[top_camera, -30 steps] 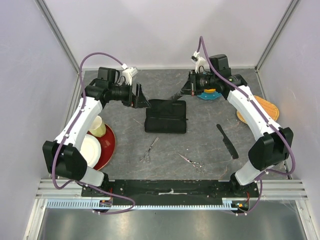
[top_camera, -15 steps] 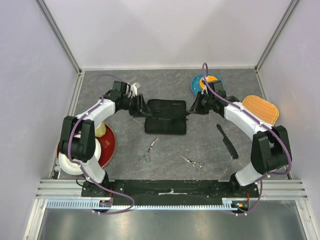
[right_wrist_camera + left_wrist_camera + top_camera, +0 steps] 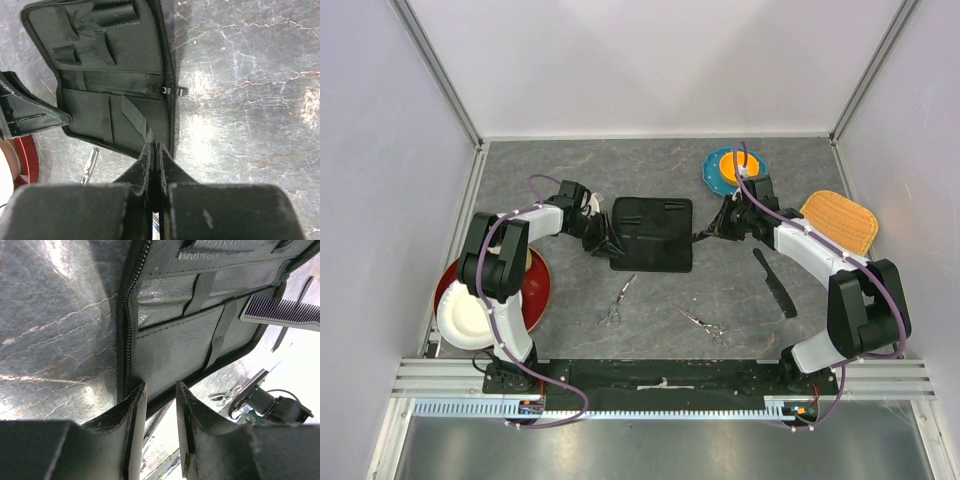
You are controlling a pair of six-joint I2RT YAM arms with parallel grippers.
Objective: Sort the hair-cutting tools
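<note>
The black folding case (image 3: 650, 222) lies open mid-table, its pockets and straps showing (image 3: 170, 350) (image 3: 100, 100). My left gripper (image 3: 605, 242) (image 3: 161, 385) is at its left edge, jaws a finger-width apart with the zipper edge between the tips. My right gripper (image 3: 703, 235) (image 3: 155, 145) is shut on a dark comb at the case's right edge. Two silver scissors (image 3: 618, 300) (image 3: 703, 322) lie in front of the case; one blade tip (image 3: 90, 167) shows in the right wrist view. A black comb (image 3: 775, 283) (image 3: 285, 312) lies to the right on the table.
A red plate (image 3: 535, 290) holding a white plate (image 3: 470, 315) sits at the left, under the left arm. A blue dish with an orange piece (image 3: 728, 167) is at the back. A yellow woven mat (image 3: 840, 222) lies at the right.
Both arms have come down from raised poses to the case's left and right edges. The left jaws have narrowed from wide open. The right gripper stayed shut.
</note>
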